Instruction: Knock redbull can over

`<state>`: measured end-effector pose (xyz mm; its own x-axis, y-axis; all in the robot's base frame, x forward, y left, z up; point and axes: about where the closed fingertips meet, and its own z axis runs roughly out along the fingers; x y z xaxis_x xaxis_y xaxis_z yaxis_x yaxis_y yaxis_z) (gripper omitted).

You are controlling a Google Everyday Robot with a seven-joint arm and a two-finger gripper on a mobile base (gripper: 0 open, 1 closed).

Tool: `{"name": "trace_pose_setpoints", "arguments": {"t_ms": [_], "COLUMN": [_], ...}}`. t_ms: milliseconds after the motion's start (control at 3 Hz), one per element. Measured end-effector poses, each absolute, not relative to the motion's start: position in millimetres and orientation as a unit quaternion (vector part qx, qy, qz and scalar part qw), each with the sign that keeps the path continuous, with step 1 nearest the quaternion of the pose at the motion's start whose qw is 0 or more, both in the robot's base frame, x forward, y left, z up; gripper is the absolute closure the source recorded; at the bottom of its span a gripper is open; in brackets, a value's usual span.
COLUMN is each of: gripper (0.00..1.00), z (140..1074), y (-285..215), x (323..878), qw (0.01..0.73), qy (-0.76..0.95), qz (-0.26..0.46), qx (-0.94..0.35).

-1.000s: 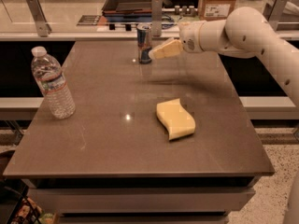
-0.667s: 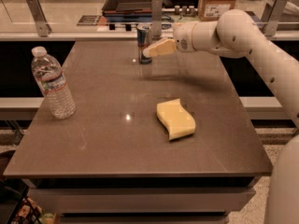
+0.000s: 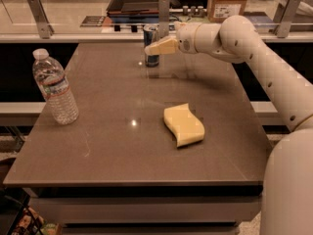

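The redbull can (image 3: 151, 45) stands upright near the far edge of the brown table (image 3: 112, 146), blue and silver with a silver top. My gripper (image 3: 157, 47) reaches in from the right on the white arm (image 3: 234, 38). Its pale tip lies across the front of the can's upper half and hides part of it. Whether it touches the can I cannot tell.
A clear water bottle (image 3: 55, 88) with a white cap stands at the table's left edge. A yellow sponge (image 3: 183, 125) lies right of centre. Behind the table is a counter with a metal rail post (image 3: 164, 13), a dark tray (image 3: 138, 1) and a cardboard box (image 3: 228, 0).
The arm has swung left along the far edge, bringing the gripper tip from right of the can to across its front. The can still stands upright in the same place.
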<state>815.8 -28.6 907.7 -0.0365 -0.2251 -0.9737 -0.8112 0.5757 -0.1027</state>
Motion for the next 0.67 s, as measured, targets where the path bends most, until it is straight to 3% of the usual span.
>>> {"name": "trace_pose_setpoints", "arguments": {"t_ms": [667], "gripper": [0.0], "z": [911], "y": [-10], "x": [832], "qw": [0.592], "qy": [0.651], "qz": [0.278], "qx": [-0.386]}}
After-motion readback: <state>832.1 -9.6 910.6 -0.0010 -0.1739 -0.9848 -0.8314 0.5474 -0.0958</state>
